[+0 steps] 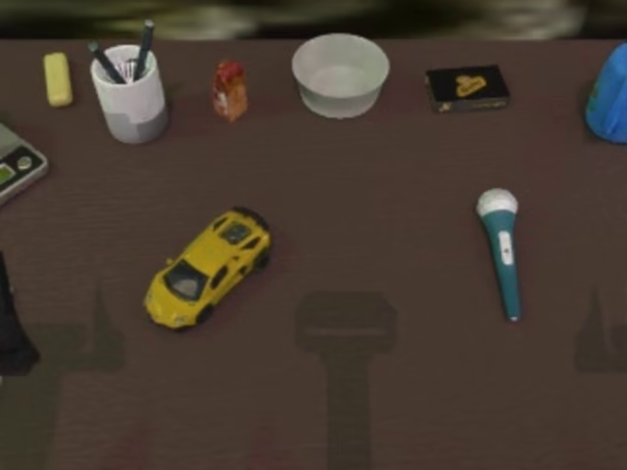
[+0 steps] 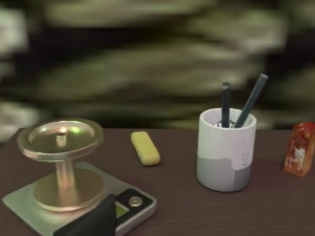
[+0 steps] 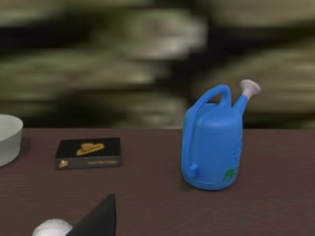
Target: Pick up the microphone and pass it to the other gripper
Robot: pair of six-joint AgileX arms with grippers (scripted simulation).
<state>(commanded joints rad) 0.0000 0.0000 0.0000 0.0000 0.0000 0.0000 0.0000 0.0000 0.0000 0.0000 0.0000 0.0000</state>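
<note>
The microphone (image 1: 502,250) lies flat on the right half of the brown table, its white-grey head toward the far edge and its teal handle toward the near edge. In the right wrist view only its white head (image 3: 51,227) shows, just beside one black pointed finger (image 3: 101,219) of my right gripper (image 3: 142,230). That gripper is open and holds nothing; it is out of the top view. My left arm (image 1: 10,333) sits at the far left edge. Its gripper (image 2: 197,230) is open and empty, with one finger (image 2: 96,221) showing over the scale.
A yellow toy car (image 1: 209,266) stands left of centre. Along the far edge are a yellow eraser (image 1: 58,78), a pen cup (image 1: 130,93), a red-orange block (image 1: 229,90), a white bowl (image 1: 340,73), a black box (image 1: 467,87) and a blue watering can (image 1: 609,95). A scale (image 1: 15,162) is far left.
</note>
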